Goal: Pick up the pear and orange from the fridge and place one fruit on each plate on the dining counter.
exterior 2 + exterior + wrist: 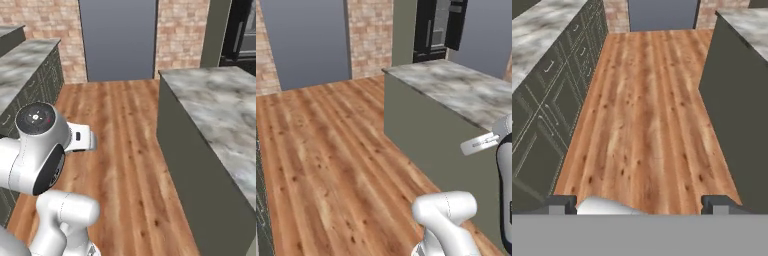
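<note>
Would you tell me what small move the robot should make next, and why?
Probably drive forward along the wooden floor toward the fridge: it stands far off beyond the dining counter, and the gripper is open with nothing between its fingertips.

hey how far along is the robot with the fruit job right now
Nothing looks done yet. The gripper has its jaws wide open with nothing between them, over bare wood floor. The dining counter top in view carries no fruit. Both fruits are left to fetch from the fridge.
</note>
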Controlling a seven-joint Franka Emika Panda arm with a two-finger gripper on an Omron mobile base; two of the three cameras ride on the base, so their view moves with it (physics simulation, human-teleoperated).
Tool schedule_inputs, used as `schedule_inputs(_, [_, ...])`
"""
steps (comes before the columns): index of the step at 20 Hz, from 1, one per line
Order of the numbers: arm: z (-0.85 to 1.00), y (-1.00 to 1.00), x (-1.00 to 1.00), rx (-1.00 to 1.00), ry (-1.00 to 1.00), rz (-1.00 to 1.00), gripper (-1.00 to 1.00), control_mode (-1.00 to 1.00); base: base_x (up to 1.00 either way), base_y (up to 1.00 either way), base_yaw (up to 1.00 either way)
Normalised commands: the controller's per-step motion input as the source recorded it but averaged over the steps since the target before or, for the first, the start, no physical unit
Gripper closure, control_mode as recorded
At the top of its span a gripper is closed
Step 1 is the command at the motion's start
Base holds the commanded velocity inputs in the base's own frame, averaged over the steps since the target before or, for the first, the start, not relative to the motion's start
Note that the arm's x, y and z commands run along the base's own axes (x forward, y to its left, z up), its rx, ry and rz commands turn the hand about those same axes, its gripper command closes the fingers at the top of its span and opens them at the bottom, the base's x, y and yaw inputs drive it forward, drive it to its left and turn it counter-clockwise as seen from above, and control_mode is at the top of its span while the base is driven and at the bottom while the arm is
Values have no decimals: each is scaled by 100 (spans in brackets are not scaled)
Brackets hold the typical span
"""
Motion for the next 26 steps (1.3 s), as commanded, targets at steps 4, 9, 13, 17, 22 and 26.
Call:
schedule_inputs(4, [0, 0, 0, 0, 0, 0, -100, 100, 100, -44, 29])
schedule_inputs(9, [0, 0, 0, 0, 0, 0, -100, 100, 100, -23, 21])
schedule_inputs(13, [0, 0, 0, 0, 0, 0, -100, 100, 100, 0, 8])
schedule_inputs(17, [0, 0, 0, 0, 0, 0, -100, 100, 100, 0, 1])
schedule_inputs(22, [0, 0, 0, 0, 0, 0, -100, 100, 100, 0, 1])
schedule_inputs(26, [0, 0, 0, 0, 0, 0, -100, 100, 100, 1, 0])
